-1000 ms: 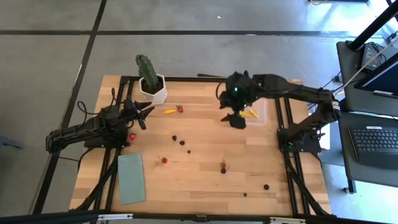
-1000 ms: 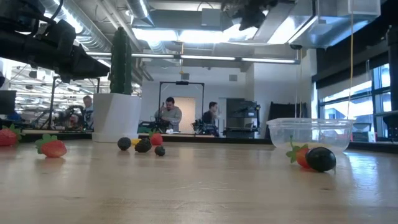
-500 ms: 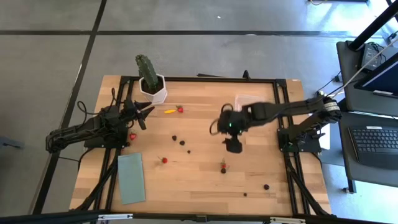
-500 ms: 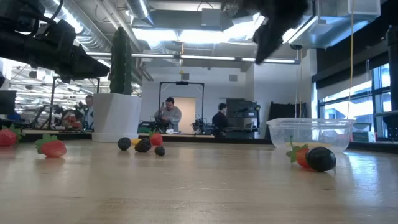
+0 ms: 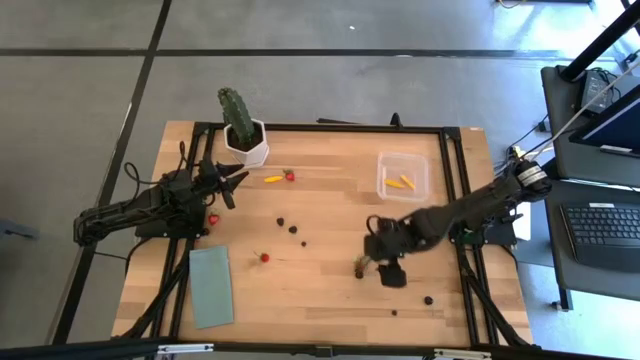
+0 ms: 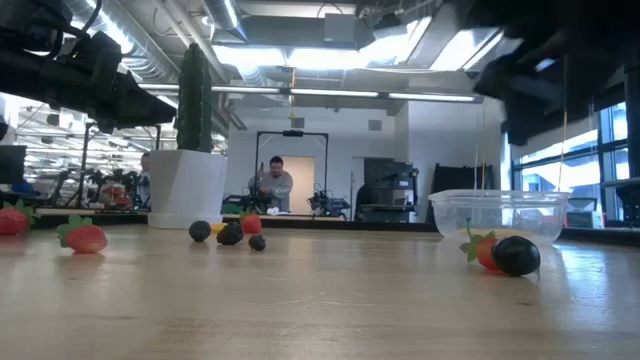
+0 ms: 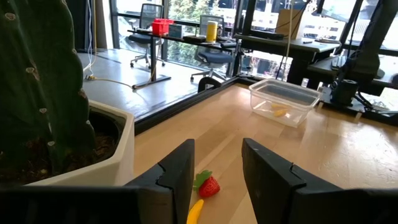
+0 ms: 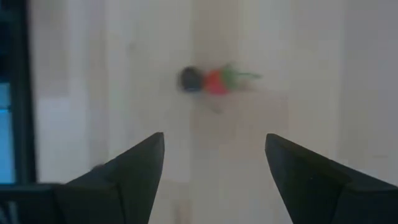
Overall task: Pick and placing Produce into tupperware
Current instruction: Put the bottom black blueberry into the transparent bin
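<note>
A red strawberry piece (image 5: pixel 359 264) and a dark berry (image 8: pixel 190 79) lie touching each other on the bare wood in the middle-right part of the table (image 5: pixel 320 295). In the low view the same pair shows as a red piece (image 6: pixel 482 251) with a black berry (image 6: pixel 516 255) in front of it. The right gripper (image 5: pixel 391 272) hangs over the table just beside this pair, on the side toward the right edge. Its two fingers (image 8: pixel 127 168) stand wide apart with nothing between them, and the pair lies ahead of the gap, clear of both fingers.

The clear container (image 5: pixel 402 176) sits near the table's far right corner, well apart from the right gripper. It holds two yellow-orange pieces (image 5: pixel 400 182).

Other produce is scattered over the wood: a strawberry (image 5: pixel 264 257) near the green pad (image 5: pixel 211 286), three dark berries (image 5: pixel 293 229) in a loose row at mid-table, and two more berries (image 5: pixel 428 299) near the front right.

At the far left, a strawberry (image 7: pixel 209 185) and a yellow piece (image 7: pixel 195 212) lie together beside the white pot (image 5: pixel 246 146) with the cactus (image 5: pixel 236 110). The left gripper (image 7: pixel 216 177) waits near that pot, its fingers partly apart and empty, with this pair on the table ahead of them. Another strawberry (image 5: pixel 212 219) lies close to the left arm.

Across the room behind the table, a person (image 6: pixel 274 186) shows.
</note>
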